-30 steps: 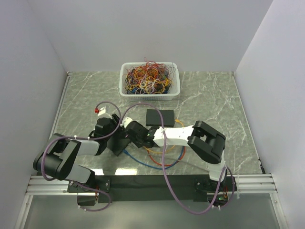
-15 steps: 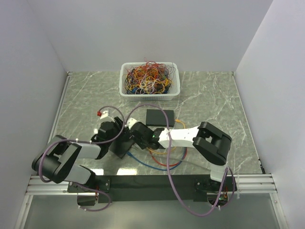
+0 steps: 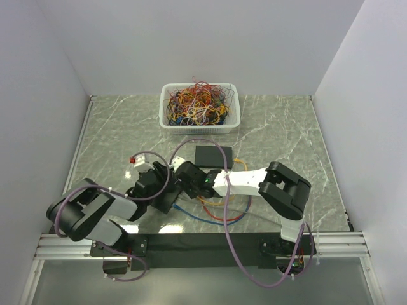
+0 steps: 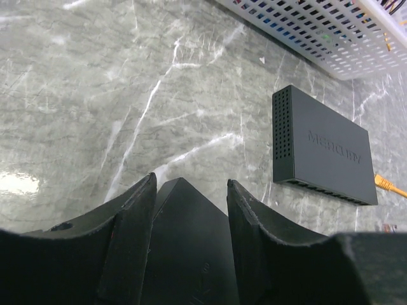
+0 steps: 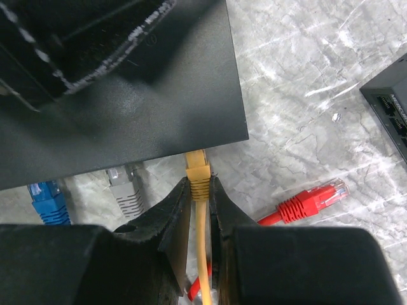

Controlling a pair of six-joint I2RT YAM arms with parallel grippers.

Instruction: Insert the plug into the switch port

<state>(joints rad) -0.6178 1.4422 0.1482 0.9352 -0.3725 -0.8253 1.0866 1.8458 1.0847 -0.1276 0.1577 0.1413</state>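
My left gripper (image 4: 191, 185) is shut on a black switch (image 4: 186, 248), its fingers on either side of the case. In the right wrist view the same switch (image 5: 140, 95) fills the upper left. My right gripper (image 5: 200, 185) is shut on the yellow plug (image 5: 198, 170), whose tip is at the switch's port edge. A grey plug (image 5: 126, 187) and a blue plug (image 5: 48, 200) sit at the same edge to its left. In the top view both grippers, left (image 3: 163, 190) and right (image 3: 187, 177), meet near the table's front middle.
A second black switch (image 3: 213, 156) lies just behind the grippers and also shows in the left wrist view (image 4: 321, 149). A loose red plug (image 5: 311, 197) lies on the marble. Cables (image 3: 219, 210) loop near the front. A white basket (image 3: 200, 105) of tangled wires stands at the back.
Both grippers and the held switch have shifted a little to the right. The right arm's elbow has swung right, and the left arm has drawn in closer.
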